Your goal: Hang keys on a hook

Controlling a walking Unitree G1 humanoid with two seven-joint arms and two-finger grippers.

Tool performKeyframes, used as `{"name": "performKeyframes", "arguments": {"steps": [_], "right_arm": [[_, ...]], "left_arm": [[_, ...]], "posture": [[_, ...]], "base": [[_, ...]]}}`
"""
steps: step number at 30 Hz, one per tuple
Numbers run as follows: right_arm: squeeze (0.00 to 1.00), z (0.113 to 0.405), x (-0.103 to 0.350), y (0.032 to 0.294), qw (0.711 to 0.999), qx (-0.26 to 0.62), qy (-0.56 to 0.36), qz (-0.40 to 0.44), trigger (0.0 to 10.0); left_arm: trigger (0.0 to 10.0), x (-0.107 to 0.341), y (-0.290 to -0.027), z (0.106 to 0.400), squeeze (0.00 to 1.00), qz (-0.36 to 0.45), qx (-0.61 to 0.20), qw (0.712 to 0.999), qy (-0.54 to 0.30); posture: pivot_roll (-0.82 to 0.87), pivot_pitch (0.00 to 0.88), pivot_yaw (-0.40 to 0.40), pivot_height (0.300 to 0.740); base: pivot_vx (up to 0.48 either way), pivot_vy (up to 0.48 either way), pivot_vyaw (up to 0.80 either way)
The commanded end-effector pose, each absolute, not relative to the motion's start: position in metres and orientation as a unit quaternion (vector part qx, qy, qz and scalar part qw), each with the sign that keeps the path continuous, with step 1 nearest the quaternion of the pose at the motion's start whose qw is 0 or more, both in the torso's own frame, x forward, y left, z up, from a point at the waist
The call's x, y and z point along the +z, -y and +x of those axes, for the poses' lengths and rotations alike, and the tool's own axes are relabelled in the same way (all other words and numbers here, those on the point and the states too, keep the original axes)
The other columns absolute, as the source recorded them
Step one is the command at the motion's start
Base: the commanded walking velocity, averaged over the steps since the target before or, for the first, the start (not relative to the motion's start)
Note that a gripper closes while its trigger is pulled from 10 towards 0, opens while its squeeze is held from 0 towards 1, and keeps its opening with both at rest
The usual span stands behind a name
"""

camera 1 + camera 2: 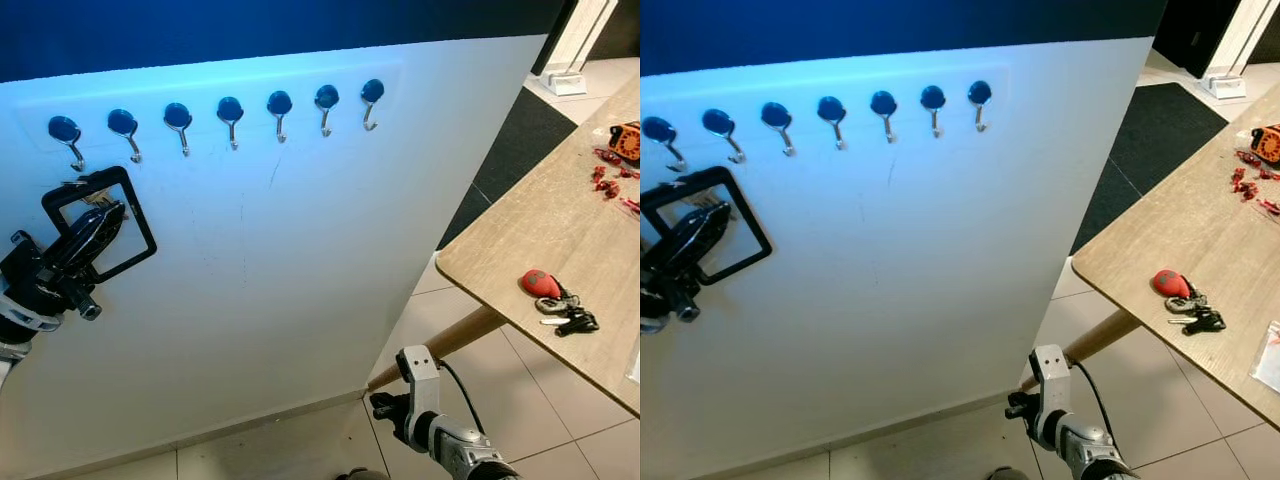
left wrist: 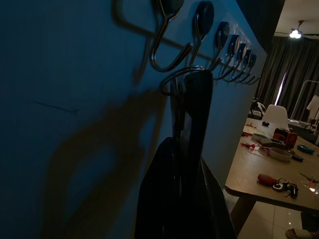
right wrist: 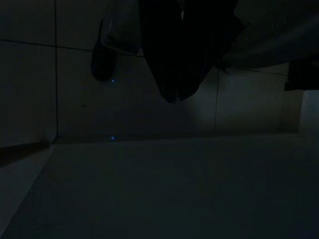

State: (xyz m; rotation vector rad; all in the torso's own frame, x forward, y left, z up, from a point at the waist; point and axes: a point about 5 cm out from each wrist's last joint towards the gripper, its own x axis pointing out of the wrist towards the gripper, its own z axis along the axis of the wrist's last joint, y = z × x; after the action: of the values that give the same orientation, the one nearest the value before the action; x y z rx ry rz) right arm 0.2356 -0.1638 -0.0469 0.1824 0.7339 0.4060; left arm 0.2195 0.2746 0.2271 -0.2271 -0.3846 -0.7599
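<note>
Against the white wall at nine o'clock, the left tool (image 1: 100, 215) pinches a key ring (image 2: 182, 79) just below the end hook (image 1: 66, 135). Spare keys (image 1: 560, 300) lie on the tabletop (image 1: 560, 230) at three o'clock. Whether the right tool (image 3: 174, 74) is spread, I cannot tell.

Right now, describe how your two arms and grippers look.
The left gripper has long, glossy black fingers inside a black rectangular frame, on a black wrist with a silver band. The right arm is silver, with a black cable looping over a light grey bracket and black joints.

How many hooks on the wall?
7, in one row along the white wall's top. None looks hidden.
</note>
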Motion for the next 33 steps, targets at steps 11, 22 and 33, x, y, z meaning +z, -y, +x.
{"name": "performKeyframes", "arguments": {"steps": [11, 22, 33], "right_arm": [[0.00, 0.237, -0.045, 0.160, 0.908, 0.215, -0.344, 0.102, 10.0], [0.00, 0.281, 0.064, 0.109, 0.791, 0.562, -0.110, 0.214, 10.0], [0.00, 0.265, 0.157, 0.055, 0.660, 0.725, 0.031, 0.196, 0.0]], "left_arm": [[10.0, 0.235, -0.277, 0.211, 0.00, -0.081, -0.383, 0.901, 0.186], [10.0, 0.245, -0.278, 0.206, 0.00, -0.066, -0.383, 0.900, 0.200], [10.0, 0.240, -0.269, 0.213, 0.00, -0.060, -0.379, 0.904, 0.190]], "posture": [[-0.01, 0.091, -0.007, 0.740], [-0.01, 0.090, -0.012, 0.740], [-0.01, 0.086, -0.014, 0.740]], "base": [[0.000, 0.000, 0.00], [0.000, 0.000, 0.00], [0.000, 0.000, 0.00]]}}
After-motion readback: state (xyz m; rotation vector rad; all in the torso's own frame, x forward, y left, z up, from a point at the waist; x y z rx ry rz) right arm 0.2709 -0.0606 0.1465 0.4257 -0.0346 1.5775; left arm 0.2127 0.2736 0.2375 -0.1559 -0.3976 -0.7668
